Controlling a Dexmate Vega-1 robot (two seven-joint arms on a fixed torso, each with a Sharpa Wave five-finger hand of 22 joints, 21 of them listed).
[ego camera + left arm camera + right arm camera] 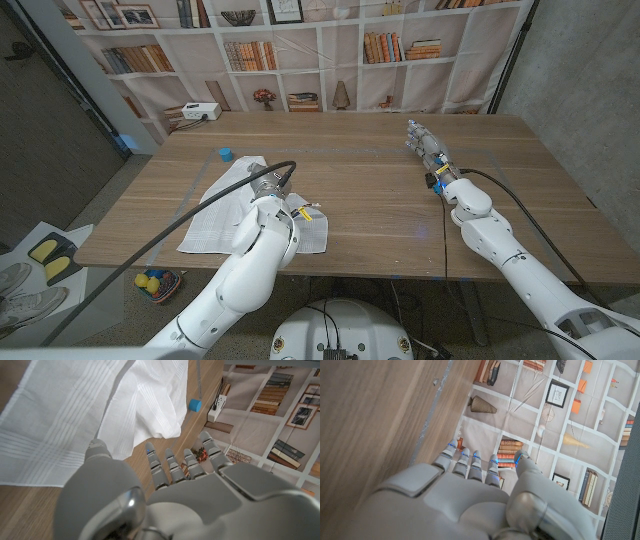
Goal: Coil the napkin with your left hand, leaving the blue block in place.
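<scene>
Lying crumpled on the wooden counter (380,190), white napkin (225,205), left hand (270,195) hovering above it with fingers (172,467) released, blue block (226,154) just beyond its far edge, right hand (425,145) empty, well apart, fingers straight.

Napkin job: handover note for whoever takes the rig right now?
Left hand is over the napkin, fingers apart, holding nothing.
Right hand is on the far right of the table, open, away from the work.
The napkin lies spread out with some folds, not coiled.
Blue block stands just beyond the napkin's far edge.
Left to do: the whole coil, without touching the block.
</scene>
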